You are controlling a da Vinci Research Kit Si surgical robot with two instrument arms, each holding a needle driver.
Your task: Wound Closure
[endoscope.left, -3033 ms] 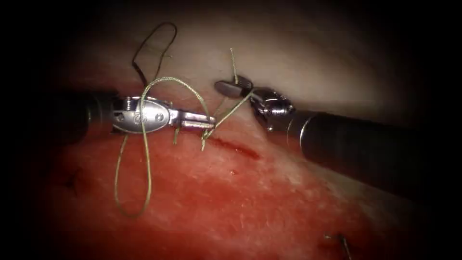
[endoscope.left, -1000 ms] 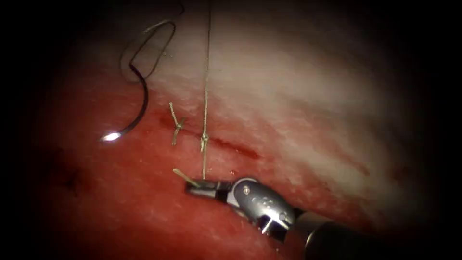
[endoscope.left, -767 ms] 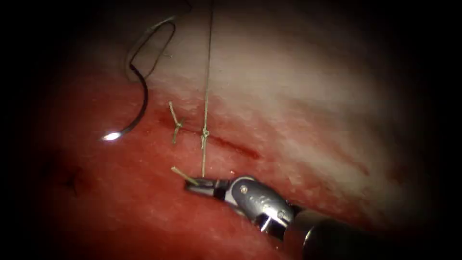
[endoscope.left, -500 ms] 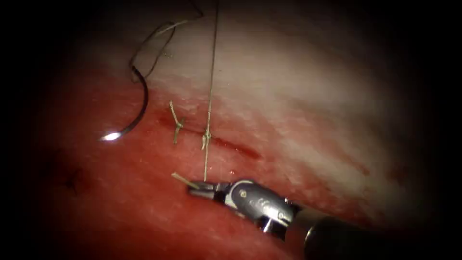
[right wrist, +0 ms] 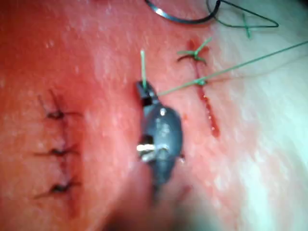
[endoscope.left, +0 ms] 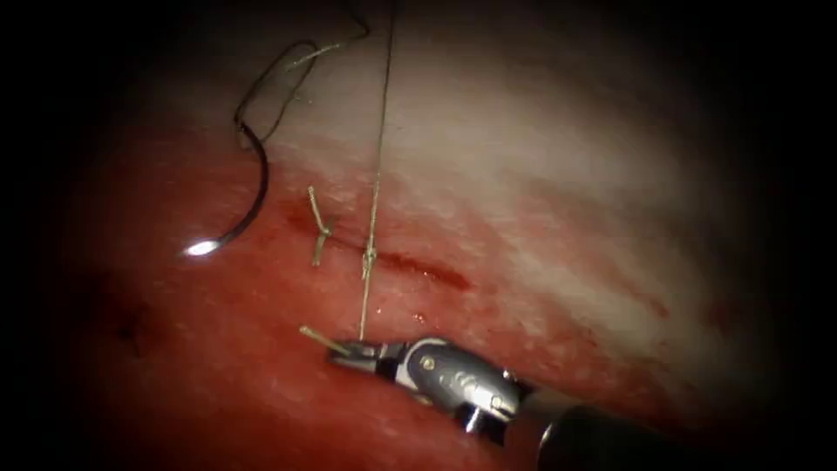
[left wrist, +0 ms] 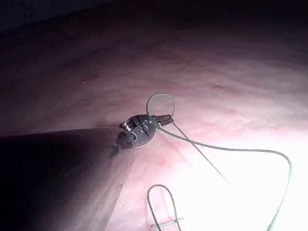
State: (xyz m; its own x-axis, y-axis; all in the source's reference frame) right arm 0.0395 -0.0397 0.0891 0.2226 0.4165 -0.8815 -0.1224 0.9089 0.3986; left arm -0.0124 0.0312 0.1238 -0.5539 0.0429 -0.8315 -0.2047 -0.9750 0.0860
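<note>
Right gripper (endoscope.left: pixel 347 353) clamping thread (endoscope.left: pixel 375 183), needle (endoscope.left: pixel 248 196) apart

Dim endoscope view, edges falling to black; glare spot on the needle (endoscope.left: pixel 202 248), tissue (endoscope.left: pixel 523 174) softly lit

The right tool (endoscope.left: pixel 342 356) is sliding a little down and to the left, pulling the thread (endoscope.left: pixel 375 174) it is pinching tight. The thread is now leaning more. Three seconds ago both tools were up by the cut (endoscope.left: pixel 418 266) with loose loops; now the left tool (left wrist: pixel 163 119) is holding thread far off.
</note>
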